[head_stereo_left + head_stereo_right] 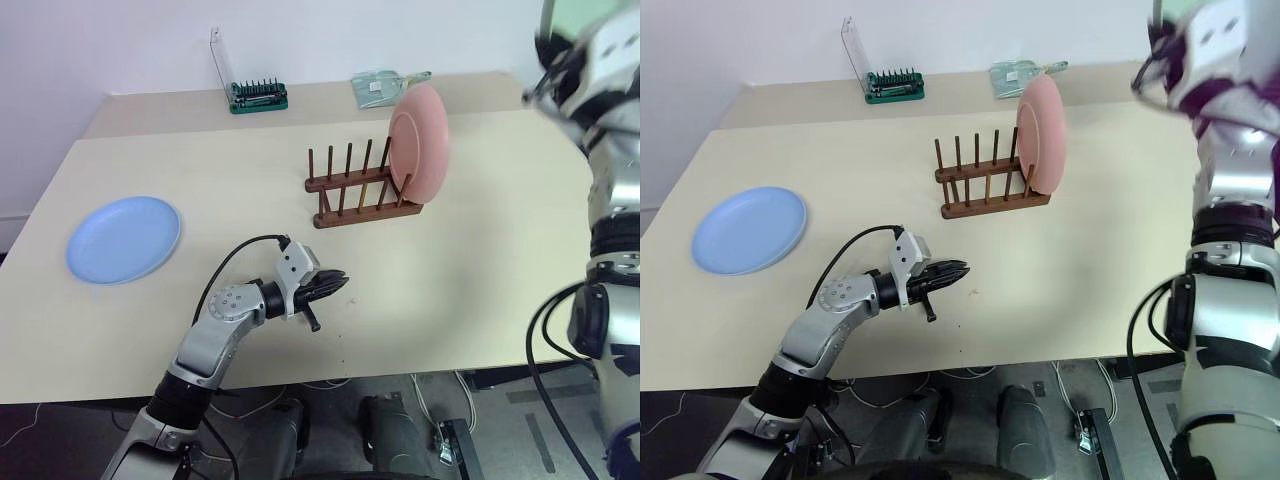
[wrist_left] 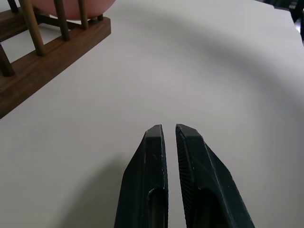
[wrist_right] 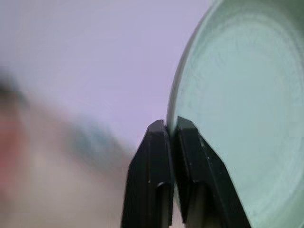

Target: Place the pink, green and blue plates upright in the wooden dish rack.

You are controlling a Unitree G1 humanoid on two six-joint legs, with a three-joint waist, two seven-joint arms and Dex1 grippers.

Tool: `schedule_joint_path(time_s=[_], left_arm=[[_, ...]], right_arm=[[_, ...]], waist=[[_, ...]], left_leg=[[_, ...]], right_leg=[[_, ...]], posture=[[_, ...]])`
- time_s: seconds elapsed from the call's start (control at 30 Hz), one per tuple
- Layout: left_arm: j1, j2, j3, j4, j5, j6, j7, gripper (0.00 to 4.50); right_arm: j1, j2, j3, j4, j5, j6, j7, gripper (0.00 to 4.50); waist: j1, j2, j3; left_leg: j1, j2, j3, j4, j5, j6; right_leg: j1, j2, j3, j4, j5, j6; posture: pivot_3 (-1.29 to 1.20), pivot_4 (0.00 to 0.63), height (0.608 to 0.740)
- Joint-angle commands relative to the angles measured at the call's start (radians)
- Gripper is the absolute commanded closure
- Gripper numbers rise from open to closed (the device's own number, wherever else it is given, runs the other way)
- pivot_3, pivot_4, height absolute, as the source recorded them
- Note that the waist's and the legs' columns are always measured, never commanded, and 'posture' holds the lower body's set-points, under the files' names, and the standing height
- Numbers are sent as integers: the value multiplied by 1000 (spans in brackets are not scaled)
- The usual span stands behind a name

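Plates first, going left to right: I see the round pale-blue plastic plate (image 1: pixel 123 238) lying flat at the left of the frame, not yet racked. My left gripper (image 1: pixel 332 284) hovers low at centre, its black fingers (image 2: pixel 154 156) all but closed on nothing. Right of centre in the upper half stands the small dark reddish-brown wooden dish rack (image 1: pixel 355 190) with thin upright pegs; the round matte pink plate (image 1: pixel 420 140) stands upright at its right end. At the upper right edge, my right gripper (image 3: pixel 170 130) is pinched shut on the rim of the smooth pale-green plate (image 3: pixel 242 104). I judge the green plate's step is in hand; next I must carry it to a free slot, edge down.
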Motion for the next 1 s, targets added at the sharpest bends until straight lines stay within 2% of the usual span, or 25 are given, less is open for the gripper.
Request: schedule_joint_path(time_s=[0.03,0.1,0.17,0.33,0.5,0.77,1.0], left_arm=[[-13,8,30,-22,-18,-9,0,4122],[-14,14,38,-16,-17,-13,-3,4122],[-14,16,42,-13,-17,-14,-2,4122],[-13,10,46,-19,-14,-12,3,4122],[5,9,45,-42,-13,-5,13,4122],[18,15,46,-62,-19,9,21,4122],[18,15,43,-69,-18,16,19,4122]], right_arm=[[63,-19,-49,-326,340,350,190,4441],[98,-13,-59,-435,481,504,237,4441],[103,37,-69,-457,581,616,201,4441],[123,117,-33,-423,629,762,182,4441],[97,137,25,-299,503,746,194,4441],[23,148,40,-54,362,693,208,4441],[-9,154,43,58,277,676,252,4441]], waist=[[10,-1,0],[19,-1,0],[22,-1,0],[22,0,-1],[23,-1,0],[19,-1,0],[20,-1,0]], left_leg=[[-1,0,-1,0,0,0],[-1,0,-2,1,0,1],[-1,0,-1,2,-1,1],[-1,0,-1,2,-1,1],[-1,-1,0,1,-1,1],[-1,-1,1,1,-1,1],[-1,-1,1,1,-1,1]], right_leg=[[0,0,-1,0,0,0],[1,-1,-1,-1,0,0],[1,-1,-1,-1,0,0],[0,-2,0,-1,0,0],[-1,-2,0,-1,0,0],[-1,-2,-1,-1,0,0],[-1,-1,-1,-1,0,0]], posture=[[0,150,740],[0,150,740],[0,150,740],[0,150,740],[0,150,740],[0,150,740],[0,150,740]])
